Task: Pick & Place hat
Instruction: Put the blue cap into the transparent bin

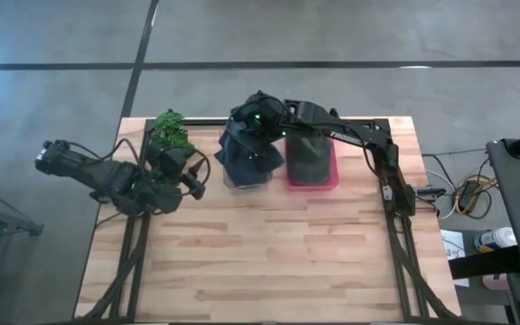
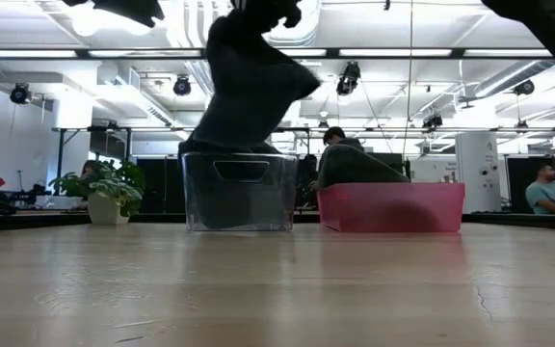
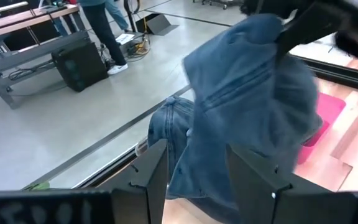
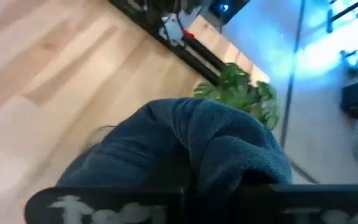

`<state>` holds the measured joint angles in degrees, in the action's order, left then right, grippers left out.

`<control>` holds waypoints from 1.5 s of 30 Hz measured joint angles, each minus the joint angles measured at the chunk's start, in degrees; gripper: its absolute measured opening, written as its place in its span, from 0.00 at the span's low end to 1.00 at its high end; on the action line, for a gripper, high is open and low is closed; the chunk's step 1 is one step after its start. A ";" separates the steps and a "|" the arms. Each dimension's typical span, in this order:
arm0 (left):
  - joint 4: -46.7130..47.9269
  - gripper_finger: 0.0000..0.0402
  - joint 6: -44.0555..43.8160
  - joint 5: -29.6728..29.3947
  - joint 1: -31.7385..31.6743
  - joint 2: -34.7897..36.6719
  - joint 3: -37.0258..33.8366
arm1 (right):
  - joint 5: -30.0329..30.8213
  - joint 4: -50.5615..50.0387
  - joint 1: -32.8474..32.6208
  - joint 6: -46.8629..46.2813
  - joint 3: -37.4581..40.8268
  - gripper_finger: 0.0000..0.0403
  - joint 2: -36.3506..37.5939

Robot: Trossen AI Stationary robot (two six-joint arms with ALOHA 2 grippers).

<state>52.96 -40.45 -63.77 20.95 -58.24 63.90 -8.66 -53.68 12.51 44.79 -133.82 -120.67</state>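
A blue denim hat (image 2: 249,87) hangs over a clear bin (image 2: 239,193) at the table's far side, with my right gripper (image 1: 260,113) shut on its top. The hat's lower end reaches down to the bin's rim; more blue cloth (image 3: 169,124) shows inside the bin. In the right wrist view the bunched hat (image 4: 197,149) hides my fingers. My left gripper (image 3: 197,180) stands open to the left of the bin, pointing at the hat (image 3: 247,106) with nothing between its fingers; in the high view it is at the left arm's tip (image 1: 192,181). My right gripper pinches a bunched fold at the hat's top (image 3: 284,31) between its two fingers, coming from above and slanting down from the table's right side. The hat hangs slack below the fingers. Whether its lower end rests in the bin, I cannot tell.
A pink bin (image 2: 391,207) holding a dark green hat (image 2: 355,166) stands right of the clear bin. A potted plant (image 1: 171,131) sits at the far left corner. The near half of the wooden table (image 1: 269,262) is bare. People show in the room behind.
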 joint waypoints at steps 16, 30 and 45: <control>-1.28 0.38 5.52 0.08 -5.35 0.42 0.30 | 10.20 0.02 0.61 13.59 4.59 0.02 -4.59; -7.05 0.38 17.27 14.86 -21.19 0.24 0.46 | 4.99 3.36 -1.88 10.75 13.97 0.02 -2.47; -12.79 0.38 31.18 32.56 -33.76 -0.66 -5.08 | 5.62 12.45 -0.18 9.34 18.47 0.02 -2.51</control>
<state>40.17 -9.26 -31.21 -12.81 -58.89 58.81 -3.04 -41.23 12.32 54.12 -115.35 -123.17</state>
